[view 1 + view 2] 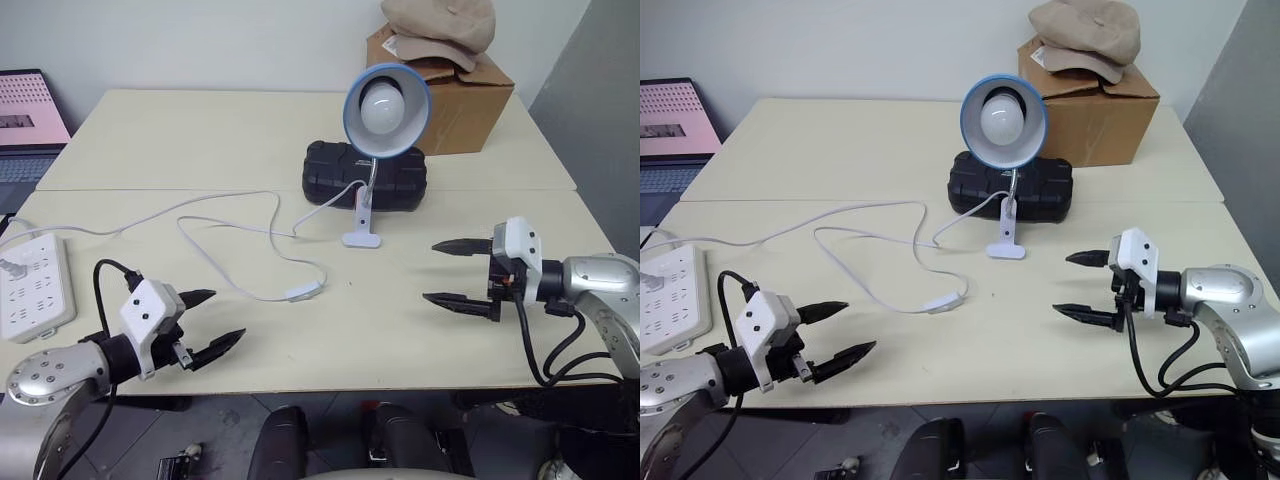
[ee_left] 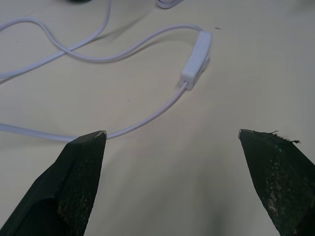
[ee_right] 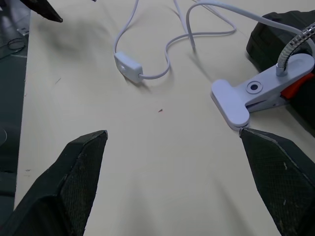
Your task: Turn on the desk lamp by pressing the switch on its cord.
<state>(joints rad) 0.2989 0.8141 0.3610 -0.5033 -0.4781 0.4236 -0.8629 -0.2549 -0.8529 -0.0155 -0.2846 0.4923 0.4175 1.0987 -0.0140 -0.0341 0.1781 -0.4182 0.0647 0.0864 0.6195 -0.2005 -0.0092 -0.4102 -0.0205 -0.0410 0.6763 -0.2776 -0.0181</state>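
From the head camera I see the desk lamp (image 1: 386, 110) standing near the middle of the pale desk (image 1: 200, 140), its blue shade and white bulb facing me, its white clip base resting on the desk just in front of a black case (image 1: 365, 175). A cardboard box (image 1: 455, 100) with a beige cap (image 1: 440, 25) on top sits at the far right corner. The cord (image 1: 230, 235) runs in loose loops leftward from the lamp toward a white power strip (image 1: 35, 285) at the left edge, and a laptop (image 1: 30, 125) lies beyond that. The switch (image 1: 305, 292) lies flat on the desk, nearer to me than the lamp base and a little to its left. My left gripper (image 1: 215, 322) hovers at the near left with its jaws apart, pointing right toward the switch but well short of it. My right gripper (image 1: 445, 272) hovers at the near right, jaws wide apart, pointing left, holding nothing. In the left wrist camera the switch (image 2: 198, 59) lies ahead between the two spread fingers (image 2: 81, 172), the cord passing close by one fingertip. In the right wrist camera I see the clip base (image 3: 256, 93) just beyond one finger (image 3: 278, 172), the switch (image 3: 129, 66) farther off, and the tip of the left gripper in the far corner.
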